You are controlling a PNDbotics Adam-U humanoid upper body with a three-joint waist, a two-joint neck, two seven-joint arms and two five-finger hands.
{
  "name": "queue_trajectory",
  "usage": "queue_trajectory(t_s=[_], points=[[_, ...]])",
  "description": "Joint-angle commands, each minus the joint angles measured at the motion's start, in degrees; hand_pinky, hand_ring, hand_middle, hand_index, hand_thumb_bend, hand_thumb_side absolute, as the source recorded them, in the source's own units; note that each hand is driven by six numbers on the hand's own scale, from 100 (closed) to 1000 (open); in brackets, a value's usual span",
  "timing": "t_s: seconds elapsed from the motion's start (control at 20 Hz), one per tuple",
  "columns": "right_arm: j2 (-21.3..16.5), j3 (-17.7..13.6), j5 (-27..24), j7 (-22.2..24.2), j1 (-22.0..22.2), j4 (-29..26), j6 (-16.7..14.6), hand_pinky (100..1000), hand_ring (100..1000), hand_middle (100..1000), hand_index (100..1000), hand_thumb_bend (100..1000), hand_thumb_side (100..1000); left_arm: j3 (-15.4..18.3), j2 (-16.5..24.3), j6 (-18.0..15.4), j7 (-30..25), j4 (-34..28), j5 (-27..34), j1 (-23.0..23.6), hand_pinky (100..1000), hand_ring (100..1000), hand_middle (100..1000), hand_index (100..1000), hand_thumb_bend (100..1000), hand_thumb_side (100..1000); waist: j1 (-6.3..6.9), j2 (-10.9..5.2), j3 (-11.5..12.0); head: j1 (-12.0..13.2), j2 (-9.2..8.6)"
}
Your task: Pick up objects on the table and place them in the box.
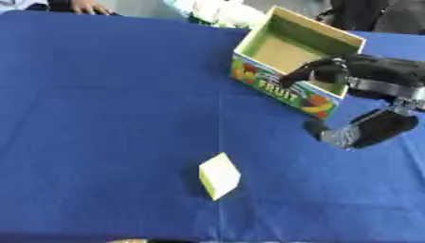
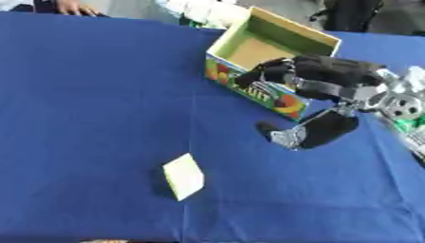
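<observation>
- Since the task is to clear the table into the box, the layout reads as one item left to fetch: a pale yellow-green block lies alone on the blue cloth, toward the near edge and well apart from the box.
- Placed at the far right of the table, the box stands open at the top, turned at an angle, with its fruit-printed side facing the robot; that puts its opening within reach of the right arm. The part of its inside that shows looks bare, though the hand hides some of it.
- Coming in from the right, the right hand hangs over the near wall of the box, its dark fingers bent downward above the printed side. Nothing can be seen between them, so it seems to hold nothing; I judge it to be open and empty.
- Below those fingers, a dark shape with silver joints shows over the cloth beside the box; it is the right hand's own thumb, held spread.
- No left hand shows in either view.
- Next, as a judgement, the hand would need to travel from the box toward the block, which rests tilted on the cloth with a broad face up, offering its edges for the fingers and thumb.
</observation>
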Motion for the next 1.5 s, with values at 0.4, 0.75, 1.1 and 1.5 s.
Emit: queue_trajectory(t_s=[0.4, 0.75, 1.1, 1.5], points=[[2.1, 1.8, 8.2, 1.2, -2.8, -0.8, -3.5, 924, 926, 866, 993, 350, 567, -0.2, 1.1, 0.3, -0.7, -1.1, 0.3, 0.1, 817, 701, 915, 733, 269, 798, 0.04, -1.78, -0.1, 0.4, 1.68], [6.2, 3.7, 13.6, 2.7, -3.6, 1.2, -4.8, 927, 929, 869, 993, 333, 572, -0.4, 1.1, 0.3, -0.9, -1.1, 0.5, 0.3, 817, 701, 915, 733, 269, 799, -0.16, -2.2, 0.1, 0.2, 1.74], [10.6, 4.9, 14.9, 4.2, -4.9, 4.0, -5.8, 924, 929, 865, 996, 321, 563, -0.3, 1.4, 0.3, -0.8, -1.1, 0.3, 0.3, 818, 701, 919, 732, 266, 805, -0.79, -1.36, 0.1, -1.3, -0.51], [13.3, 4.9, 14.9, 6.4, -5.2, 5.2, -6.2, 920, 929, 862, 998, 318, 549, -0.1, 1.5, 0.4, -0.5, -1.1, -0.3, 0.0, 819, 701, 923, 730, 261, 811, -1.71, 0.57, -0.1, -3.8, -3.48]])
